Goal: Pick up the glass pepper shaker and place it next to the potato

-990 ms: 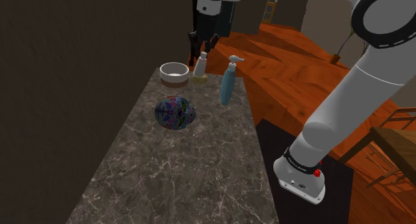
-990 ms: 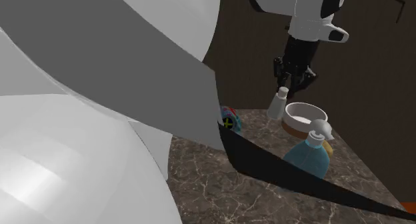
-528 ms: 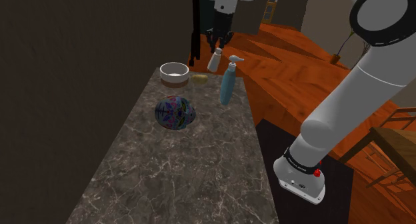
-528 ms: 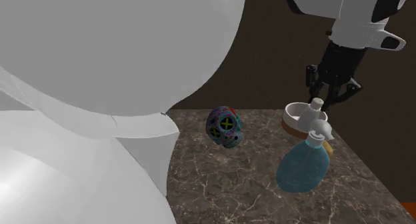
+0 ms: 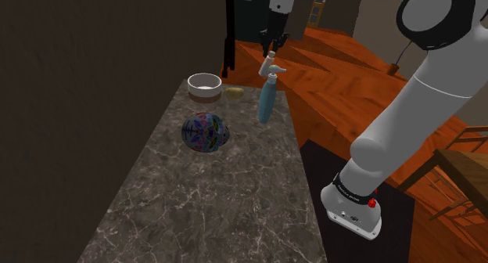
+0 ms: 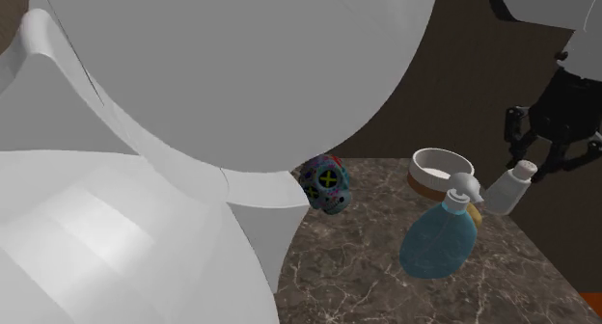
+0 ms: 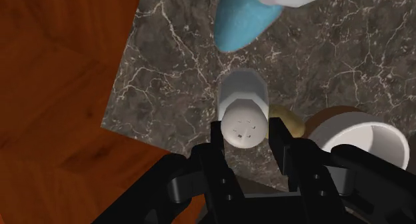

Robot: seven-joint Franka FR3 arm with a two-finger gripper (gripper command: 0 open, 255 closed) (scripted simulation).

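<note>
My black gripper [image 5: 272, 45] is shut on the top of a small white pepper shaker [image 5: 268, 66] and holds it in the air, beyond the blue bottle [image 5: 267, 101] in the shoulder view. From the wrist, the shaker [image 7: 243, 113] with its holed cap sits clasped between the two fingers of the gripper [image 7: 247, 139]. The yellowish potato [image 5: 234, 91] lies on the dark marble counter [image 5: 227, 183] beside the white bowl [image 5: 204, 84]. It shows past the shaker as a tan lump, the potato [image 7: 290, 119]. From the second exterior view the shaker [image 6: 508, 187] hangs tilted under the gripper [image 6: 529, 165].
A painted skull [image 5: 205, 133] sits mid-counter. The blue pump bottle [image 6: 441, 237] stands near the counter's edge by the wooden floor [image 5: 344, 89]. The bowl [image 7: 357, 139] is close beside the potato. A dark wall runs along the counter's far side. White arm links [image 6: 193, 129] block much of the second exterior view.
The gripper has carried the shaker toward the shoulder view's right, from over the potato to beyond the blue bottle. Nothing on the counter has moved.
</note>
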